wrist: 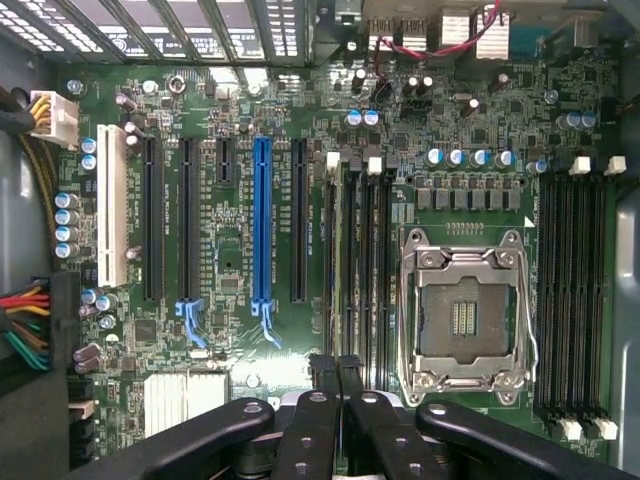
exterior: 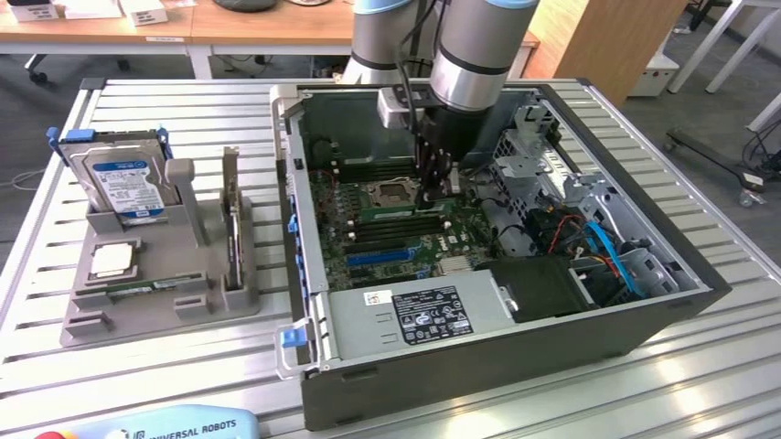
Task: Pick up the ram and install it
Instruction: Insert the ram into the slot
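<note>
Ribbed aluminium tabletop (exterior: 708, 366) carries everything, with wooden desks behind it. At the exterior view's left, a grey plastic holder (exterior: 196, 302) keeps an upright silver hard drive with a blue-white label (exterior: 123, 183). In front of the drive sit a small square silver processor chip (exterior: 112, 260) and a thin green spare stick (exterior: 128, 291) lying flat.

Further right stands an open dark grey computer case (exterior: 488, 366) with its green motherboard (wrist: 230, 250) exposed. The arm reaches down into it. Its black tool (exterior: 433, 190) (wrist: 335, 370) hangs over the black memory slots, just beside the empty metal processor socket (exterior: 393, 192) (wrist: 465, 315).

The tool's fingers (wrist: 318, 400) are drawn together. Between them, a narrow green strip that looks like the ram (exterior: 397, 213) is held just above the slots.

A silver power supply box (exterior: 415, 315) lies nearer the case front. A metal drive cage (exterior: 537, 165) and blue cables (exterior: 610, 256) crowd the right side
</note>
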Robot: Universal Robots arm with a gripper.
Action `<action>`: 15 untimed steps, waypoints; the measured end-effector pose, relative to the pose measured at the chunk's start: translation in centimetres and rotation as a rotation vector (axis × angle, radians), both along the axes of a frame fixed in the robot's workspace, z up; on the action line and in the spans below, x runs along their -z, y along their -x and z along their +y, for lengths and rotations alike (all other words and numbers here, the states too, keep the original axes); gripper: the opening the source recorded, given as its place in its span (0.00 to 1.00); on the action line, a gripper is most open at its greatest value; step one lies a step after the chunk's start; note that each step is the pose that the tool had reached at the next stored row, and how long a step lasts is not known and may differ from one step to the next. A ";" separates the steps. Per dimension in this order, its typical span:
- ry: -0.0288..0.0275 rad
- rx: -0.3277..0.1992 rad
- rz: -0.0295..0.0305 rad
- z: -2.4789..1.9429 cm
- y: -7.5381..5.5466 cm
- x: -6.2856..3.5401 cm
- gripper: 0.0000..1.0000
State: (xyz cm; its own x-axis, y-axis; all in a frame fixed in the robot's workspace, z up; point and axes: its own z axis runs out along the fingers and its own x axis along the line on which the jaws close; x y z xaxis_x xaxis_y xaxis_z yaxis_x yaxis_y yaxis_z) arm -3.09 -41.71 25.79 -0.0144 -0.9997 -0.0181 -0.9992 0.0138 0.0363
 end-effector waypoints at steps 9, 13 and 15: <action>0.0002 0.000 0.0000 -0.01 0.0 0.57 0.12; -0.0003 0.000 -0.0002 0.00 0.0 0.71 0.12; 0.0000 0.000 0.0000 0.00 0.0 0.96 0.12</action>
State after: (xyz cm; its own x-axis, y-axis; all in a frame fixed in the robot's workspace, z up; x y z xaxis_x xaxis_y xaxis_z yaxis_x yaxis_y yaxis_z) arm -3.10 -41.71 24.83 -0.0142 -0.9997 -0.0181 -0.9993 0.0135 0.0363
